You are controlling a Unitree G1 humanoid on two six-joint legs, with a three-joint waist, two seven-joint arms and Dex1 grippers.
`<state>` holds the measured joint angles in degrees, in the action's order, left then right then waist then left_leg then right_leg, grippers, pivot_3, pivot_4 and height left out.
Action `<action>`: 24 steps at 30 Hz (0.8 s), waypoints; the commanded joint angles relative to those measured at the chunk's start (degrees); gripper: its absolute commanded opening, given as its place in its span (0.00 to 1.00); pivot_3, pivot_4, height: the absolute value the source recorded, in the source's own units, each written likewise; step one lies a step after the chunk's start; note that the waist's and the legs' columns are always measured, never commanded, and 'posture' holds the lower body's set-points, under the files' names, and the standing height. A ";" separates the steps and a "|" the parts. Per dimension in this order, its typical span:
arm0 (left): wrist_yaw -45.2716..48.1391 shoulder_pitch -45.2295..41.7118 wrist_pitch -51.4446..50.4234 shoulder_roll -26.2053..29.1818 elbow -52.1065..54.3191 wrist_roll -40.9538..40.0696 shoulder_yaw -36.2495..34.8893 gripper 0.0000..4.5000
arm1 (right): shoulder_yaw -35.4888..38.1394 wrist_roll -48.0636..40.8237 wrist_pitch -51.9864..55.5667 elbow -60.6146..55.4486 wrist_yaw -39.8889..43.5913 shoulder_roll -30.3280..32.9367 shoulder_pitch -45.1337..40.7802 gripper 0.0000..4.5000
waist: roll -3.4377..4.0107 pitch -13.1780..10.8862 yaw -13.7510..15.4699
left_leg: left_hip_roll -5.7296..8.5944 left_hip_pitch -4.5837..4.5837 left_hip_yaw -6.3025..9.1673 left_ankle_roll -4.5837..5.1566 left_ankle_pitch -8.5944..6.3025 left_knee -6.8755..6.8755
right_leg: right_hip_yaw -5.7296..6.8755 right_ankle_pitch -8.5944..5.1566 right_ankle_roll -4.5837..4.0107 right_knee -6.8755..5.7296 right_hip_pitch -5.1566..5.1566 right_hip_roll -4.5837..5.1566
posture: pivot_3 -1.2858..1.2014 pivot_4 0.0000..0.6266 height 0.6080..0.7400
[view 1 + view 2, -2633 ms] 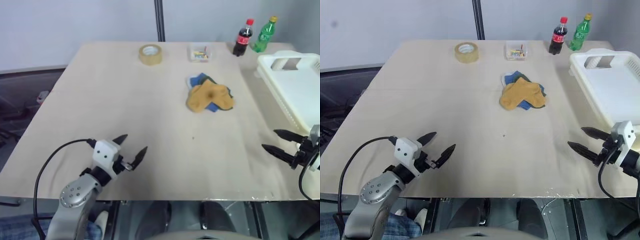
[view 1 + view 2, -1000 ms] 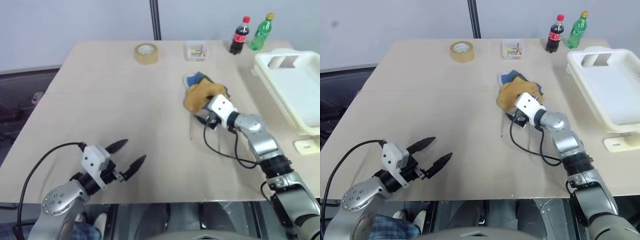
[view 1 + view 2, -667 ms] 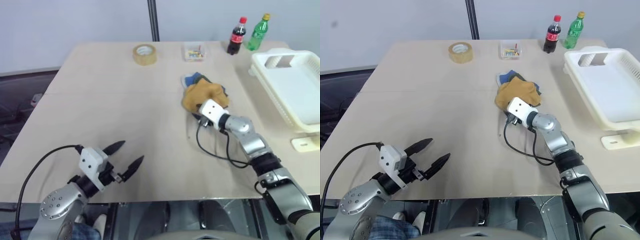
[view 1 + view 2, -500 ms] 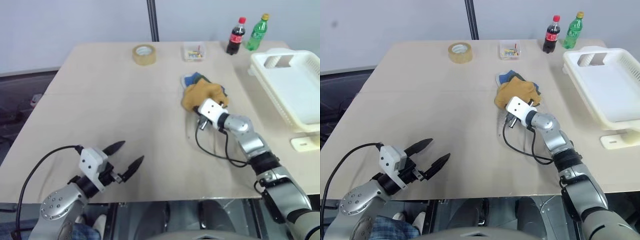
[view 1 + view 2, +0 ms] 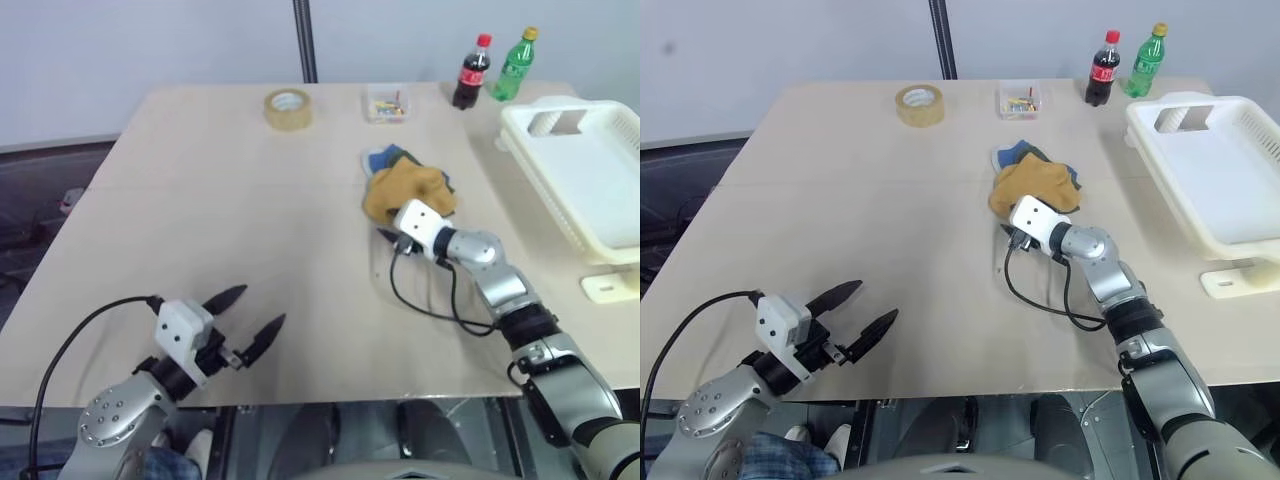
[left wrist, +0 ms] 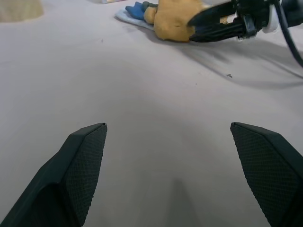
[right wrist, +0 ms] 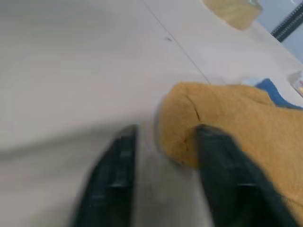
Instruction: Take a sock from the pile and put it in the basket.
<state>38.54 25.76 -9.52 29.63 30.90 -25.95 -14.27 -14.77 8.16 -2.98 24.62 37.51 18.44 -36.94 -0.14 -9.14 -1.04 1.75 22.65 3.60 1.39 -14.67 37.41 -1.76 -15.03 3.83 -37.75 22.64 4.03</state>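
The pile (image 5: 412, 185) lies mid-table, a mustard-yellow sock (image 7: 227, 118) on top of blue and dark ones. My right gripper (image 7: 165, 128) is at its near left edge, pointing into it. Its fingers stand apart, one on the bare table and the other against the mustard sock's rim, with the sock's corner between them. The left wrist view shows that gripper (image 6: 203, 21) low beside the pile. At the table's right side stands the white basket (image 5: 520, 125), with nothing in it. My left gripper (image 5: 263, 305) hovers open near the front left edge, nothing between its fingers (image 6: 85, 156).
At the table's far side stand a tape roll (image 5: 287, 108), a small clear box (image 5: 386, 103), a cola bottle (image 5: 471, 72) and a green bottle (image 5: 514, 66). A small white piece (image 5: 612, 288) lies near the basket's front. The right arm's black cable (image 5: 430, 300) loops over the table.
The right arm has reached from the table's near right edge to the pile's near side. Over the last second it has kept its place there. The left gripper has stayed open and still.
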 commanded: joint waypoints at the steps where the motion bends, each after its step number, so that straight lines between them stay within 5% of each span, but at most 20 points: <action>1: -0.22 0.14 1.20 -0.11 2.28 0.18 -0.82 1.00 | -0.13 1.02 0.81 0.41 -1.87 -1.20 -1.89 0.55 | 0.00 0.00 0.00 | 0.00 0.00 0.00 0.00 0.00 0.00 | 0.00 0.00 0.00 0.00 0.00 0.00 | 0.52 0.24 0.99; 6: -0.27 -0.65 1.02 -0.09 1.73 0.22 -0.39 1.00 | -1.15 4.24 2.86 7.62 -5.91 -3.76 -6.09 0.51 | 0.00 0.00 -0.25 | 0.00 -0.02 0.00 -0.01 0.01 0.00 | 0.00 0.00 -0.01 -0.03 0.01 -0.01 | 0.52 0.24 0.99; 9: -0.21 -0.76 1.04 -0.08 1.61 0.29 -0.29 1.00 | -1.30 4.83 2.62 9.21 -6.79 -4.80 -7.11 0.20 | 0.00 0.00 -0.54 | 0.01 -0.03 0.00 -0.03 0.02 0.00 | -0.01 0.00 -0.01 -0.05 0.01 -0.01 | 0.52 0.24 0.99; 12: -0.36 -0.09 1.24 -0.35 2.06 0.35 -0.39 1.00 | -1.07 4.66 2.63 6.70 -5.97 -4.73 -6.27 0.01 | 0.00 0.00 -0.81 | 0.02 -0.02 -0.01 -0.03 0.02 0.00 | -0.02 0.00 -0.01 -0.03 0.01 0.00 | 0.52 0.24 0.99; 17: -0.88 1.62 1.49 -0.93 3.27 0.80 -0.42 1.00 | 0.09 1.26 9.48 -8.80 0.18 -1.58 0.28 0.01 | 0.00 0.00 -0.87 | 0.01 -0.01 0.01 -0.02 0.01 -0.02 | -0.02 0.00 -0.01 -0.02 0.02 0.01 | 0.52 0.24 0.99; 24: -0.76 2.07 1.58 -0.89 3.36 1.25 0.11 1.00 | 0.09 -11.00 36.72 -43.46 13.76 8.36 16.64 0.01 | 0.03 -0.03 0.14 | -0.01 0.11 0.09 0.01 -0.01 -0.04 | 0.04 -0.01 -0.01 0.10 0.03 0.09 | 0.52 0.24 0.99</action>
<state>37.57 27.94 -8.90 28.54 32.28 -24.76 -13.91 -15.43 0.31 28.85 -11.89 49.20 26.10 -20.12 -0.11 -9.17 -0.91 1.73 22.74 3.69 1.40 -14.68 37.38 -1.72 -15.04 3.81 -37.67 22.66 4.15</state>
